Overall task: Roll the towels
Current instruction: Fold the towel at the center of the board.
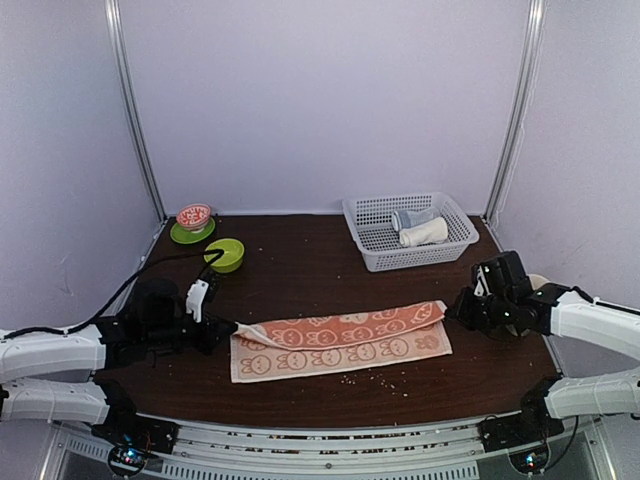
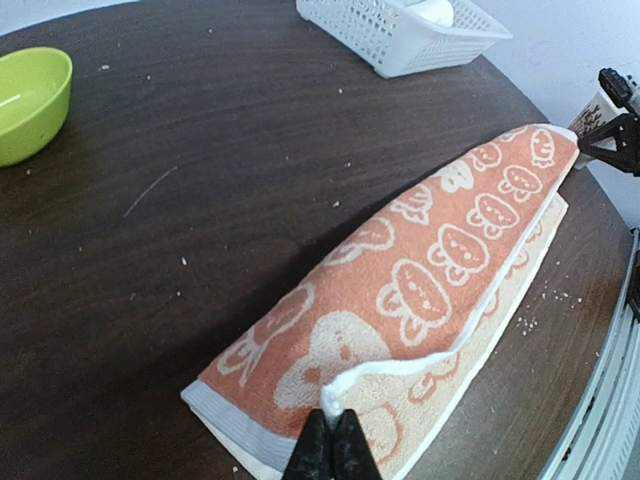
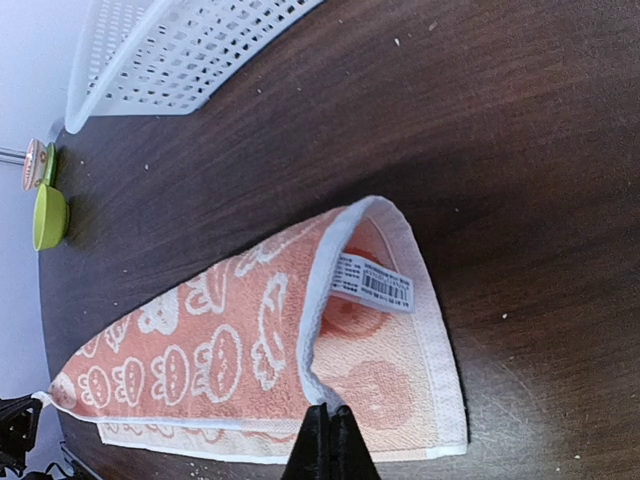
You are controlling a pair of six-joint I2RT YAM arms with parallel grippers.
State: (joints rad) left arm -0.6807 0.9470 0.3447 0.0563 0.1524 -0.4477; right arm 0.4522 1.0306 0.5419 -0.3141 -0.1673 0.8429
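Note:
The orange-red towel with white patterns lies along the table's front, its far long edge lifted and folded partway toward the near edge. My left gripper is shut on the towel's white hem at its left end. My right gripper is shut on the hem at the right end, beside a barcode label. Between the two grips the upper layer sags down toward the lower layer. A rolled cream-white towel lies in the basket.
The white mesh basket stands at the back right and also holds a pale grey-blue bundle. A green bowl and a red-patterned bowl on a green plate sit at the back left. Crumbs dot the table near the towel.

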